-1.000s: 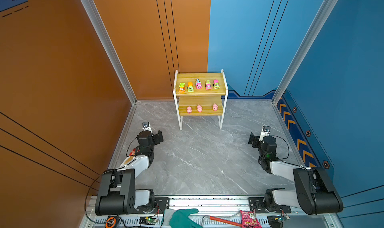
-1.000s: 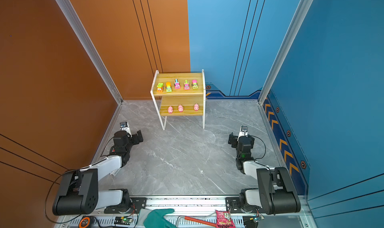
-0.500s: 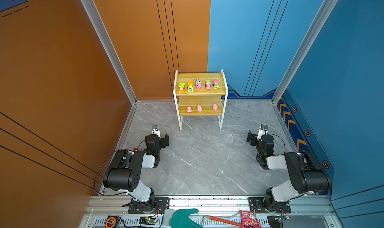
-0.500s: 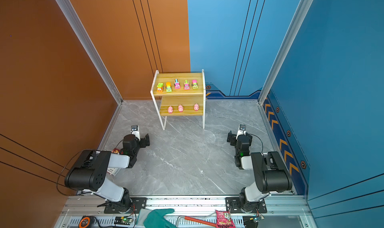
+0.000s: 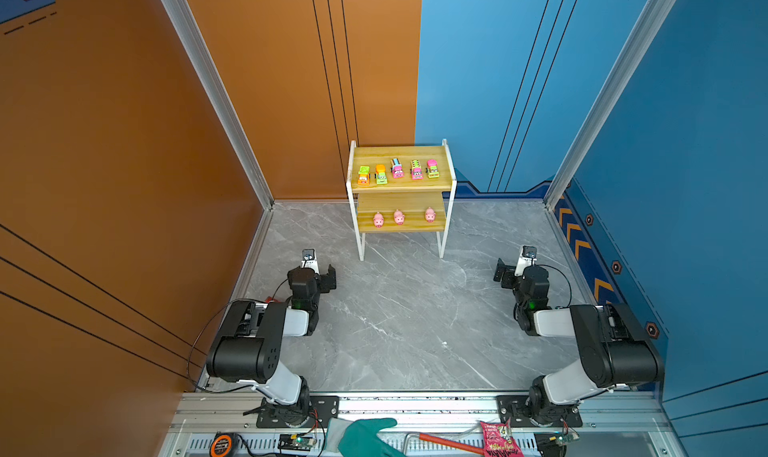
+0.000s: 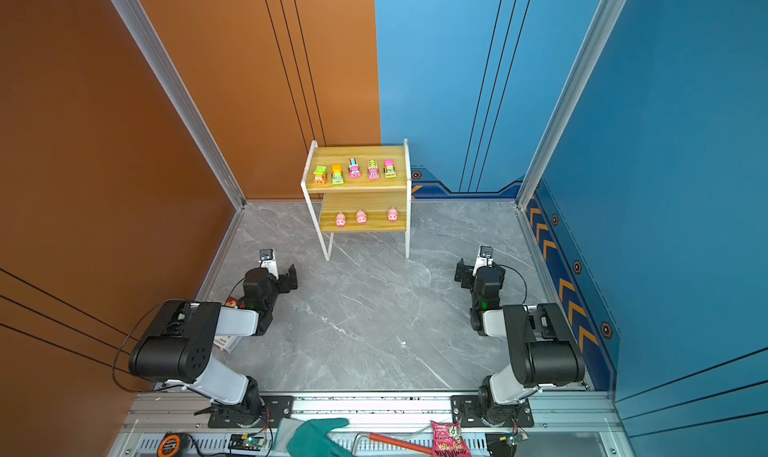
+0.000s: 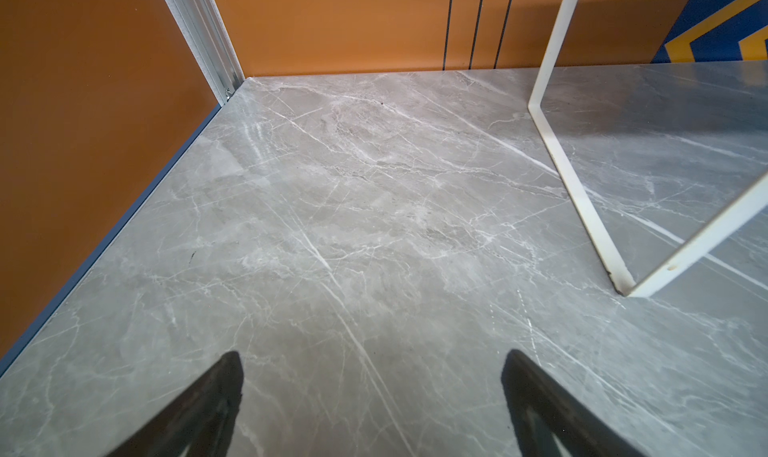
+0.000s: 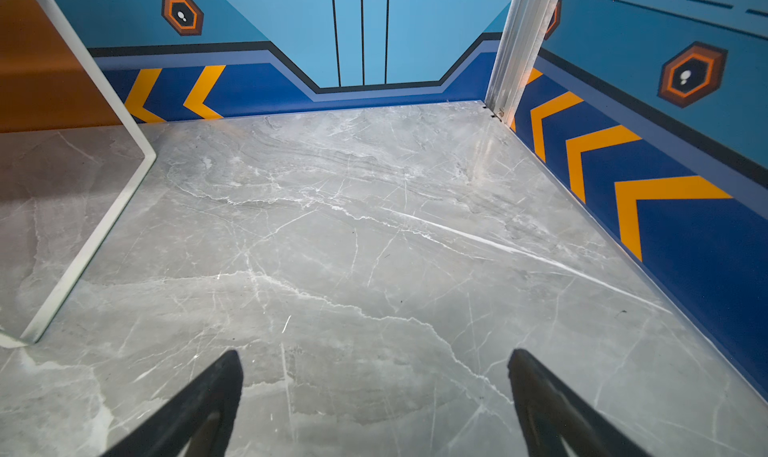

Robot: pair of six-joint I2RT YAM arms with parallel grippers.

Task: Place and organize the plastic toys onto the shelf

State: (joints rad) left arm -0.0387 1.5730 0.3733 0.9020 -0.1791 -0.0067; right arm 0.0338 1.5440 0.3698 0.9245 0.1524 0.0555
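The shelf (image 5: 399, 152) (image 6: 357, 152) stands against the back wall in both top views. Several neon toy trucks (image 5: 397, 169) (image 6: 354, 169) sit in a row on its upper board. Three pink pigs (image 5: 399, 217) (image 6: 360, 217) stand on the lower board. My left gripper (image 5: 320, 270) (image 6: 279, 270) hovers low over the marble floor, in front of and left of the shelf. It is open and empty (image 7: 372, 355). My right gripper (image 5: 513, 268) (image 6: 473, 268) is in front of and right of the shelf, also open and empty (image 8: 376, 353). Each wrist view shows a white shelf leg (image 7: 582, 193) (image 8: 95, 234).
Orange wall on the left, blue wall on the right and behind. On the front rail lie a teal glove (image 5: 361, 434), a pink snack packet (image 5: 496, 438), a red-handled tool (image 5: 444, 442) and a tape measure (image 5: 220, 444).
Both arms' elbows have moved forward, away from the front rail. The left gripper has shifted a little to the right. Both grippers stay open; the toys have not moved.
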